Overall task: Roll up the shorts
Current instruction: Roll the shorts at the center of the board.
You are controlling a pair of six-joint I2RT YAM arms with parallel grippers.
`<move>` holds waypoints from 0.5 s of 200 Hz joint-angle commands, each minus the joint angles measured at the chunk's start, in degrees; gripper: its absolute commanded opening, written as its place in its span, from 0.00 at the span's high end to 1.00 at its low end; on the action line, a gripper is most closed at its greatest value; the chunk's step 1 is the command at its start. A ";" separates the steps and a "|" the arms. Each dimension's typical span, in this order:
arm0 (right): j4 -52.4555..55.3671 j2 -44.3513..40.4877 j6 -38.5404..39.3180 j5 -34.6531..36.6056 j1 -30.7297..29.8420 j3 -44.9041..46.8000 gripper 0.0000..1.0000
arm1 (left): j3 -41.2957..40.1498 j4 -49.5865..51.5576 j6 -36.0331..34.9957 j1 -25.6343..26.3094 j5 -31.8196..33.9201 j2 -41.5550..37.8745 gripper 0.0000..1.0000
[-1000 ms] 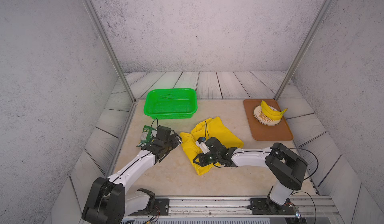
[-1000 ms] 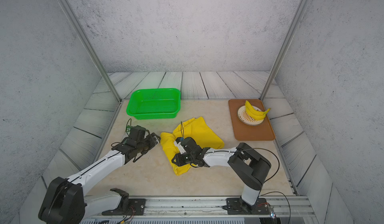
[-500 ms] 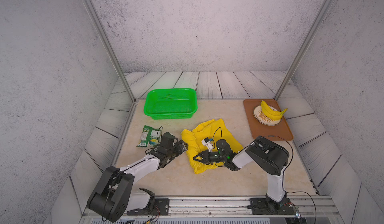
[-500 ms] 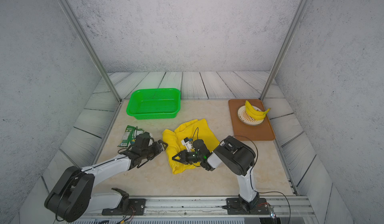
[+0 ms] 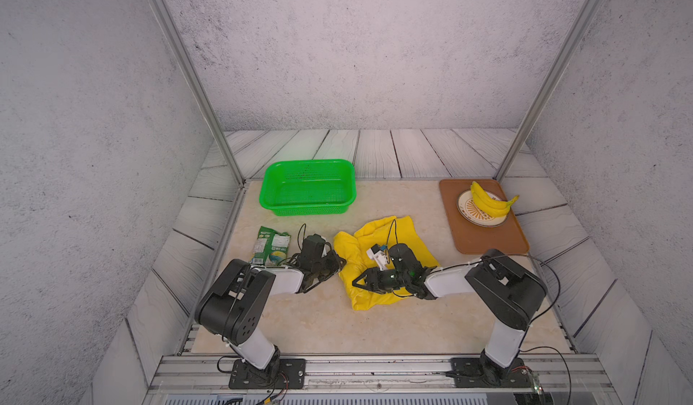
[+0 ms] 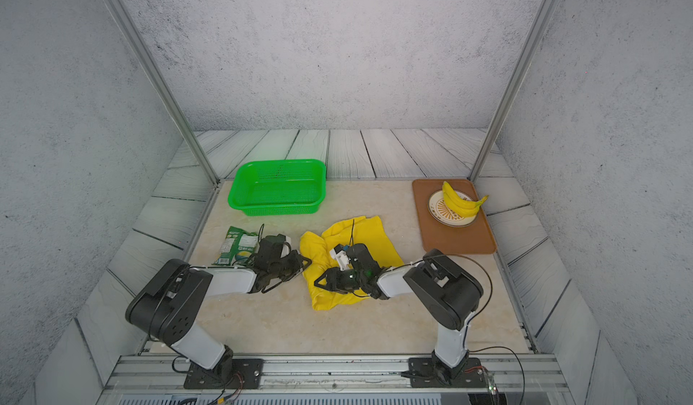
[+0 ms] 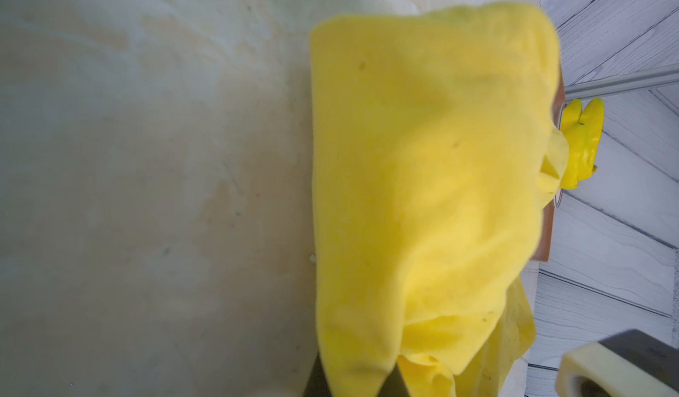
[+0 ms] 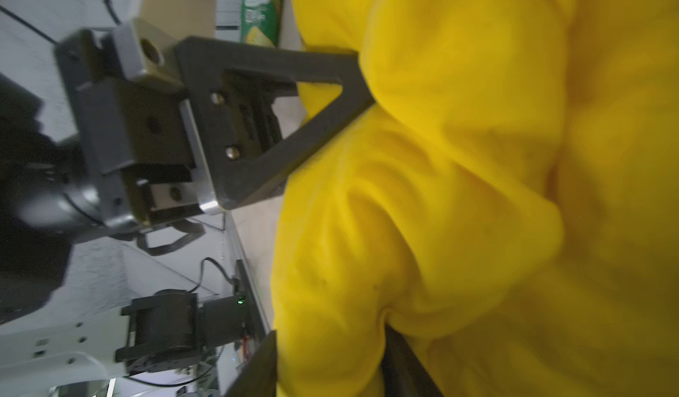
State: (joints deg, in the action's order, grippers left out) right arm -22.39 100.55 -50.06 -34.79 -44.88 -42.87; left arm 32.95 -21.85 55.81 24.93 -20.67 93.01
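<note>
The yellow shorts (image 5: 405, 242) (image 6: 375, 242) lie bunched at the middle of the table. My left gripper (image 5: 338, 263) (image 6: 306, 263) reaches in from their left side and is shut on their left edge. In the left wrist view a fold of the shorts (image 7: 422, 156) runs down between the pinching jaws of that gripper (image 7: 356, 384). My right gripper (image 5: 356, 281) (image 6: 318, 281) lies low on the near half of the shorts. In the right wrist view the jaws of this gripper (image 8: 330, 354) stand apart, and a thick fold of the shorts (image 8: 459, 193) fills the gap.
A green basket (image 5: 307, 208) stands behind the left arm. A green snack bag (image 5: 272, 245) lies flat beside the left wrist. At the back right a brown tray (image 5: 487, 240) holds a plate (image 5: 467, 212) with bananas (image 5: 487, 200).
My left gripper slid right to the shorts' left edge and closed on it. The right gripper's jaws have widened on the fabric. Both arms have folded back at the elbows.
</note>
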 commanded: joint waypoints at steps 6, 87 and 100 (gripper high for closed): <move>37.91 -7.06 16.10 16.52 -1.48 -7.29 0.47 | 0.36 5.75 -0.96 0.42 3.79 -1.31 1.00; 61.02 -4.60 24.51 49.92 -18.89 -27.10 0.36 | 0.98 7.61 0.48 3.37 6.34 -2.75 1.00; 60.58 -2.44 24.19 52.39 -20.30 -28.88 0.33 | 0.98 7.39 0.82 3.53 6.43 -2.66 1.00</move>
State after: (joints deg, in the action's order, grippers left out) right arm 32.69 94.41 -27.59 7.07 -62.72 -68.95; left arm 33.36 -18.00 56.03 27.77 -15.84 90.45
